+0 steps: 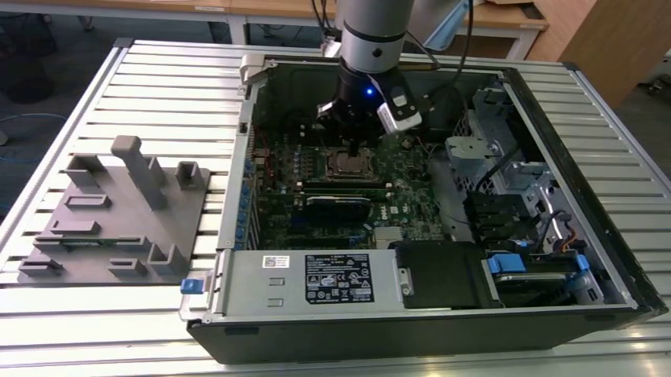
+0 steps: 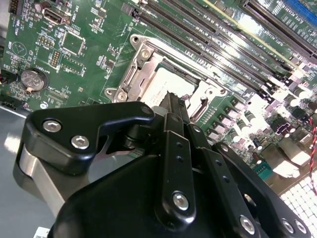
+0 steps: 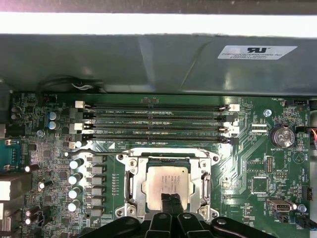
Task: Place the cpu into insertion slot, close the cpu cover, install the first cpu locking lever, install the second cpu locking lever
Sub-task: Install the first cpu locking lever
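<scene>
Centre of the exterior view, inside the open computer case [image 1: 419,334] on the slatted desk [image 1: 157,71], the end effector [image 3: 171,202] hangs with its fingers pressed together and nothing seen between them. Its tips are at one edge of the cpu [image 3: 167,182], which lies flat in the insertion slot [image 1: 331,163] with the cpu cover [image 3: 204,173] framing it. A push landing off-centre could tilt the chip on its contacts, or skid onto the green board [image 3: 247,148].
</scene>
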{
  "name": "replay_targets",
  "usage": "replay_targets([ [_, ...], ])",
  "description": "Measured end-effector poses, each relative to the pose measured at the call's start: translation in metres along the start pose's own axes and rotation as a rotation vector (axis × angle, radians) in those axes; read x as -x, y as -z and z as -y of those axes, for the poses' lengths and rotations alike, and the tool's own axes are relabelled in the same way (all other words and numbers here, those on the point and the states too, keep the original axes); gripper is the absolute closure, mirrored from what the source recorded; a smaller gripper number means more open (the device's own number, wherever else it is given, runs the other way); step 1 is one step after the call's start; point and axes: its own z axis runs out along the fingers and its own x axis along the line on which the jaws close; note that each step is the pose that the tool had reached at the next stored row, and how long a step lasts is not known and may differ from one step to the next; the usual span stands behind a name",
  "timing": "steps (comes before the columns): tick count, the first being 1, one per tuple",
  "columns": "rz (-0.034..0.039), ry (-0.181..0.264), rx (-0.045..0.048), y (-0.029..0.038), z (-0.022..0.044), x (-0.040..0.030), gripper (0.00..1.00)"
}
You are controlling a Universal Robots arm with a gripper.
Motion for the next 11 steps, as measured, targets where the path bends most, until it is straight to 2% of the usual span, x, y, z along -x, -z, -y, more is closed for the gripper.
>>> replay_targets([
  [11,0.0000,0.000,0.0000,0.0017,0.0000,0.0000,0.90],
])
